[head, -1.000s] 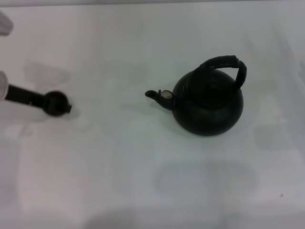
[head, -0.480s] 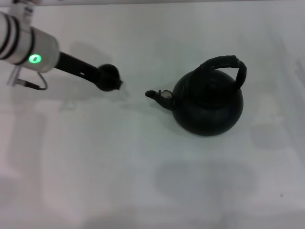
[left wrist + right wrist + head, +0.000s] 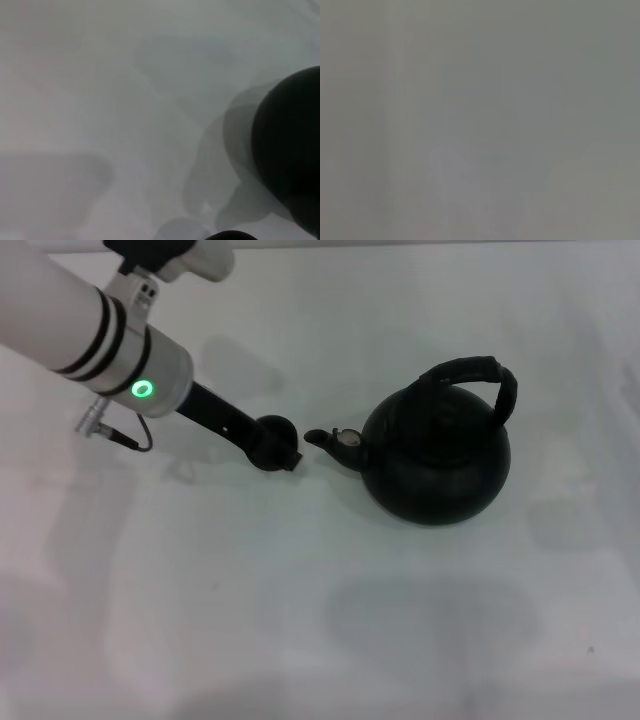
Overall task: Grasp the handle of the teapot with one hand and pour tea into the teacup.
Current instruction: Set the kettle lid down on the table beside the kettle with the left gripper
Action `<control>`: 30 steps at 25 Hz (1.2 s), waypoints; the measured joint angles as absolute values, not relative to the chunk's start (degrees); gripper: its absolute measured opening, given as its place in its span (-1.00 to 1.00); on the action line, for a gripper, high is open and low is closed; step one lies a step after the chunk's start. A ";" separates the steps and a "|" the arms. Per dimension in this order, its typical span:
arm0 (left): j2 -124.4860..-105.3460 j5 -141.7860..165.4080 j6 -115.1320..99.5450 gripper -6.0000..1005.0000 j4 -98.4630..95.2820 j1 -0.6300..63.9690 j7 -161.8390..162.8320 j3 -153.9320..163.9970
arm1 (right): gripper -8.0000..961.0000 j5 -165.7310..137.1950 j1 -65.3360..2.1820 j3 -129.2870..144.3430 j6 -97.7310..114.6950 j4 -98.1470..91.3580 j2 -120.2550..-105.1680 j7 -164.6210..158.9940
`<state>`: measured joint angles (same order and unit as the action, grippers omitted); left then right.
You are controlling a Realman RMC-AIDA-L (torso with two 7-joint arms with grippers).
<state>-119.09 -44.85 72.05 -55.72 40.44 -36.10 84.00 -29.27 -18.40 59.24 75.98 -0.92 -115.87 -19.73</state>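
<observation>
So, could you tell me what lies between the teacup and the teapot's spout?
Only a narrow strip of bare table, head view; the teacup sits just short of the spout.

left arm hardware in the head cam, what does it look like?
Left arm: white cylindrical link with three black bands and a glowing green ring light. A thin dark cable loops from a connector at its underside. Beyond it, a slim black stem ends in the dark left gripper. Right arm not in view.
</observation>
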 joint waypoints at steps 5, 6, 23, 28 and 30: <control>-119.09 -45.45 71.51 0.41 -55.46 40.54 -35.63 85.77 | 0.82 -29.27 -18.46 59.24 75.80 -1.35 -115.78 -19.76; -119.09 -45.46 71.51 0.41 -55.36 40.55 -35.49 85.85 | 0.82 -29.28 -18.46 59.24 75.78 -1.36 -115.78 -19.76; -119.09 -44.99 71.82 0.40 -52.56 41.02 -34.53 87.54 | 0.82 -29.62 -18.45 59.33 75.80 -1.35 -115.83 -19.78; -119.07 -43.77 71.95 0.40 -52.39 41.00 -33.41 87.54 | 0.82 -29.62 -18.27 59.33 76.04 -1.05 -115.84 -19.73; -119.10 -43.26 71.96 0.40 -52.40 41.07 -32.96 87.53 | 0.82 -29.62 -18.18 59.33 76.15 -1.00 -115.84 -19.72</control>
